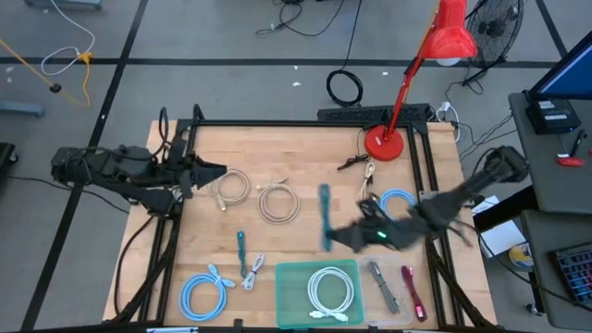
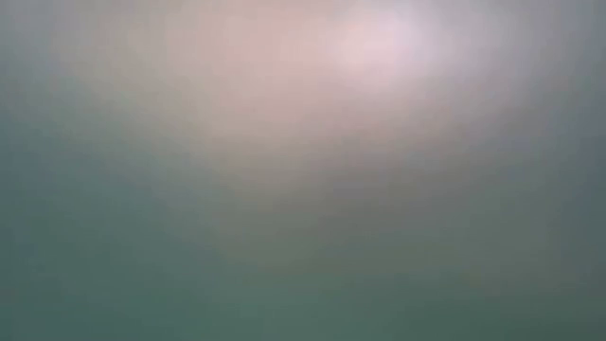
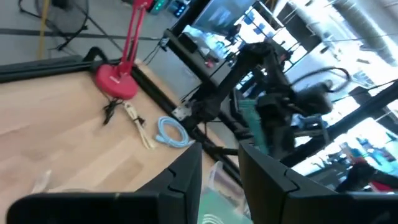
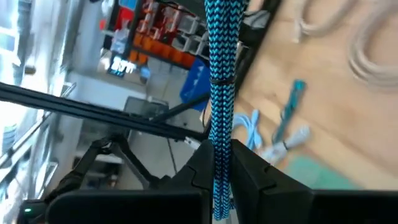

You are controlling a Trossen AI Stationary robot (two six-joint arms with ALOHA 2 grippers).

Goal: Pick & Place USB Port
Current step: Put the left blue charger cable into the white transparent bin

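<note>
In the high view my right gripper (image 1: pixel 339 239) reaches in from the table's right and is shut on a teal-and-black braided USB cable bundle (image 1: pixel 325 211), just beyond the green tray (image 1: pixel 289 277). A white coiled cable (image 1: pixel 330 291) lies in that tray. The right wrist view shows the bundle (image 4: pixel 219 74) rising from my right gripper (image 4: pixel 221 186). My left gripper (image 1: pixel 215 171) waits open at the table's left side, touching nothing; its fingers (image 3: pixel 186 177) frame the view. The low view shows only blur. My right gripper pinches the braided bundle between its two fingers near the bundle's lower end (image 4: pixel 221 158). The fingers (image 4: pixel 252 171) come level from the table's right and lie across the bundle. The bundle stays straight, and its long part (image 1: pixel 324 199) reaches toward the far edge.
Two white coils (image 1: pixel 231 190) (image 1: pixel 278 203), a blue coil (image 1: pixel 398 201) and a red desk lamp (image 1: pixel 383 143) sit farther back. A teal cable (image 1: pixel 240 246), a white cable (image 1: pixel 254 269), another blue coil (image 1: pixel 207 292) and two bundled cables lie near the front edge.
</note>
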